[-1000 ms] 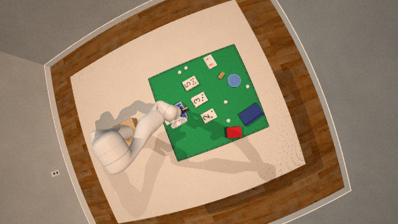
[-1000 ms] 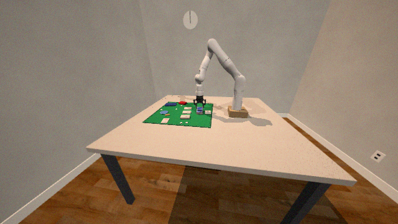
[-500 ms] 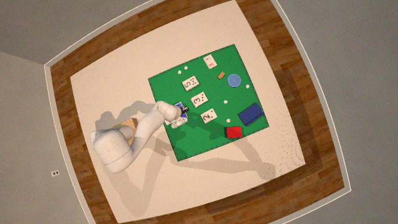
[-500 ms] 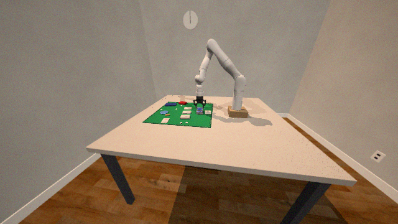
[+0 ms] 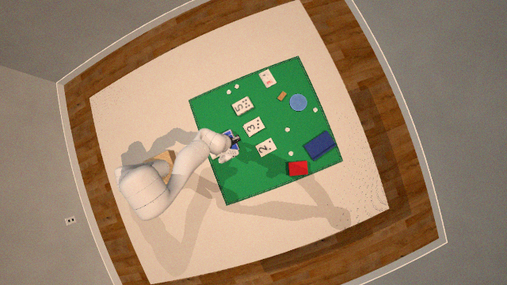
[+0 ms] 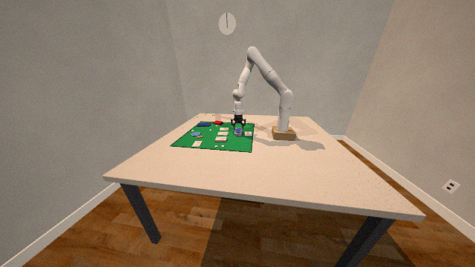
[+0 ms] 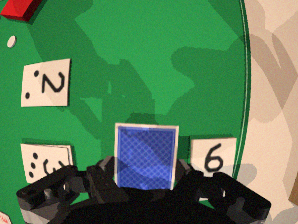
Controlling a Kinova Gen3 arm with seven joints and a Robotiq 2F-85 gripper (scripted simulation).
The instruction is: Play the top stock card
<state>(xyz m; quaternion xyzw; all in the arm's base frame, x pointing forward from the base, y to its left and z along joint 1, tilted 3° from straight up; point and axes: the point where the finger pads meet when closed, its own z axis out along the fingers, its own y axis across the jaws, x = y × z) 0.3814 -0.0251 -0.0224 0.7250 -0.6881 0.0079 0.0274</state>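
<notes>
My gripper points down with its fingers against the two long edges of a blue-backed card, held face down just above the stock. The card hides the stock in the wrist view; its face is hidden. Piles topped by a black 5, a black 3 and a black 2 stand in a row. A card with a red mark lies at the mat's far corner, number unclear.
A card marked 6 lies close beside the stock. The green mat also bears a blue disc, a dark blue block, a red block, a small brown block and several white pieces.
</notes>
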